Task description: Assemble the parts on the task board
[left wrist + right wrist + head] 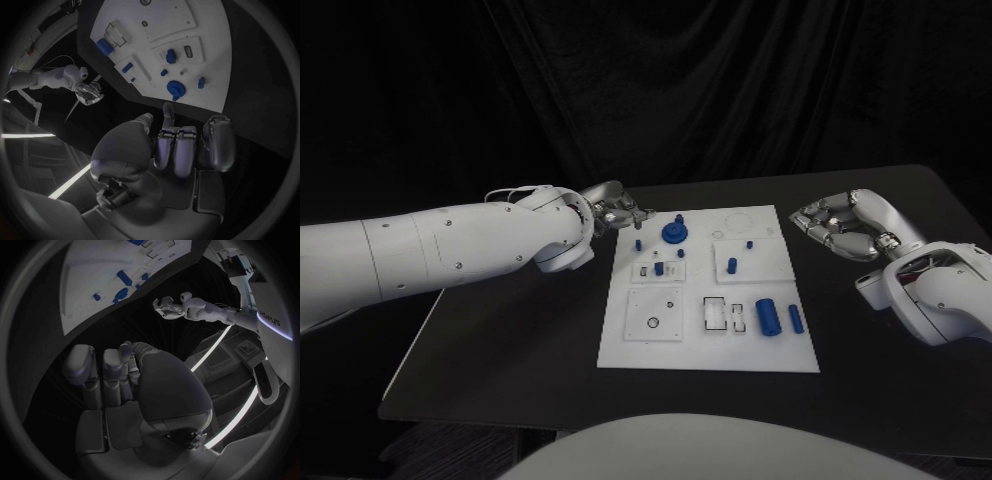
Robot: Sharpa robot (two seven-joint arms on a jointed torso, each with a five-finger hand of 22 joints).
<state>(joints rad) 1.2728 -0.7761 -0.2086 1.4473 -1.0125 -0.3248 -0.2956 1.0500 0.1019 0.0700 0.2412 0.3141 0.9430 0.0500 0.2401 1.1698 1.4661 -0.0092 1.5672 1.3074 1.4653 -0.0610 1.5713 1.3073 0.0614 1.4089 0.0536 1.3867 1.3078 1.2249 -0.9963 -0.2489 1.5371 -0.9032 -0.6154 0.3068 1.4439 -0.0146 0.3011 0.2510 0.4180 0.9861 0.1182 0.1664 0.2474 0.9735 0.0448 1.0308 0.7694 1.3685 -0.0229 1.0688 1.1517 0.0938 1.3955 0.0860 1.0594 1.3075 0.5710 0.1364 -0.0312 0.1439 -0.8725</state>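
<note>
The robot's left hand [620,209] hovers at the far left corner of the white task board [798,357], its fingers curled in and holding nothing; the left wrist view shows the same hand [181,145] with fingers folded toward the palm and one fingertip [167,108] raised toward the board's edge [212,102]. The board lies in the middle of the black table [502,360]. Just beside the left hand, near the board's far edge, stands a round blue part with a peg on top [675,232], also seen in the left wrist view [175,90]. Small blue pieces [659,267] sit close below it in the board's upper left section, and another small blue piece [731,265] stands in a square recess toward the middle. Nearer the robot, on the board's right side, a large blue cylinder [769,315] lies beside a slimmer blue rod [795,318], the two close but apart. At the right, the right hand [845,226] hangs off the board's far right corner, well clear of the parts, its fingers curled in on nothing; the right wrist view shows that hand [119,375] with fingers drawn in over the dark table, the board's edge [81,315] beyond it.
</note>
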